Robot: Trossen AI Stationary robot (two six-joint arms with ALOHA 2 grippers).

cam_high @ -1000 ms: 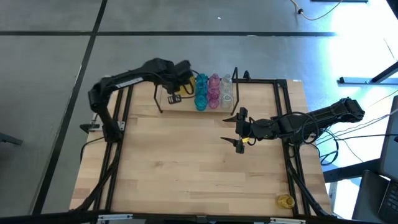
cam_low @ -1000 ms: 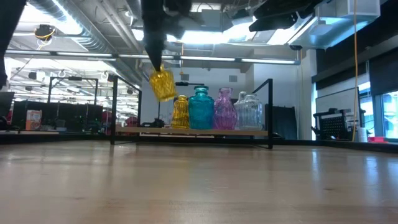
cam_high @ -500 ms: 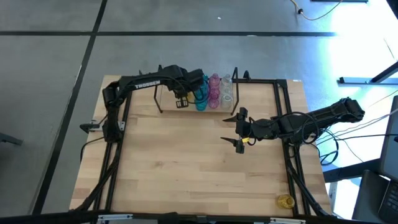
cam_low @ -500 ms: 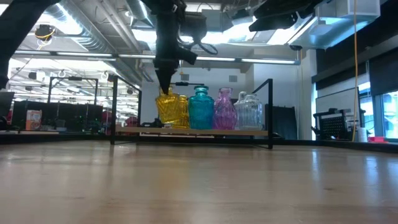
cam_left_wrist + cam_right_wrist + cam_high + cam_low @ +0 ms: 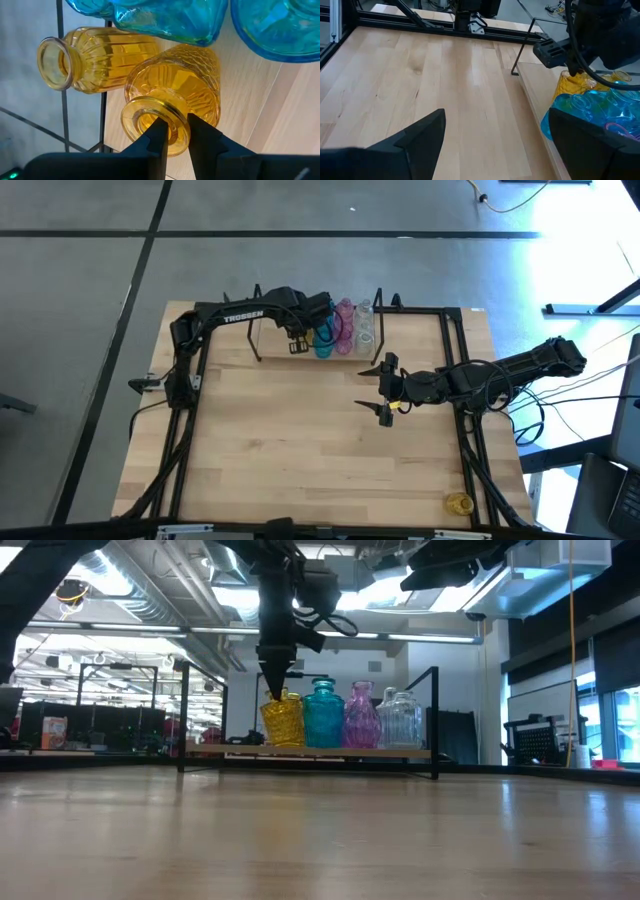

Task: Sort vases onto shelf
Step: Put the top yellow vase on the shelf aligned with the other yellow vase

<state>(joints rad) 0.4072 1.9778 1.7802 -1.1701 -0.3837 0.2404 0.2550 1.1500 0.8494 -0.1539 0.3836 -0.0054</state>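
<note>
The left gripper (image 5: 275,692) reaches over the far edge of the surface (image 5: 300,450) to the shelf (image 5: 320,752), its fingers (image 5: 156,136) pinching the rim of a yellow vase (image 5: 172,100). In the low view that vase hangs slightly tilted at the left end of the row, its base at or just above the shelf board; whether it touches cannot be told. The left wrist view shows a second yellow vase (image 5: 95,57) just beside it. Next in the row come the teal vases (image 5: 323,716), then the pink vases (image 5: 361,718), then the clear vases (image 5: 399,720), all upright on the shelf between its black wire frames.

Farther right, the right gripper (image 5: 386,392) hovers over the middle of the surface, close in front of the shelf's right end, its fingers spread wide and holding nothing. One more yellow vase (image 5: 458,504) lies alone near the surface's near right corner.
</note>
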